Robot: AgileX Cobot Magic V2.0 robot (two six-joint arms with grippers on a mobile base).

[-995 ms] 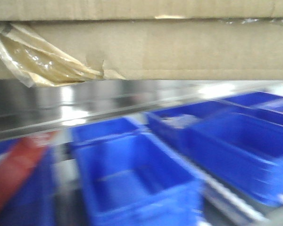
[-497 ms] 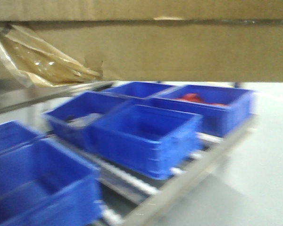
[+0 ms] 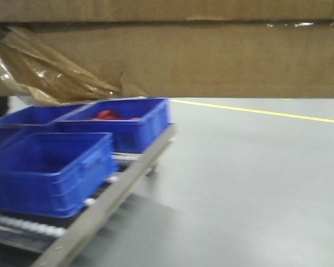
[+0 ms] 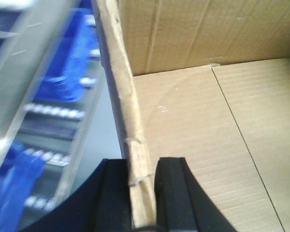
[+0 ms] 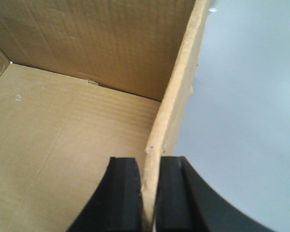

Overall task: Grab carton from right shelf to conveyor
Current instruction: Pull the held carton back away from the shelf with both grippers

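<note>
The brown cardboard carton (image 3: 211, 55) fills the top of the front view, held up in the air, with a wrinkly tuft of yellowish tape (image 3: 39, 78) at its lower left. My left gripper (image 4: 141, 179) is shut on the carton's left wall (image 4: 121, 87), one finger inside and one outside. My right gripper (image 5: 150, 183) is shut on the carton's right wall (image 5: 179, 87) in the same way. Both wrist views look into the empty carton (image 5: 63, 135). The stainless shelf shows, blurred, at the left of the left wrist view; the conveyor is out of view.
Blue plastic bins (image 3: 44, 167) stand on a roller rack (image 3: 111, 194) at the lower left; the far one holds something red (image 3: 108, 115). Smooth grey floor (image 3: 250, 183) with a yellow line (image 3: 256, 111) spreads to the right. Blurred bins and rack show left of the carton (image 4: 48, 96).
The view has swung right with the carton held: the shiny shelf rail has gone from the front view, the blue bins have slid left, and open grey floor with a yellow line has come in.
</note>
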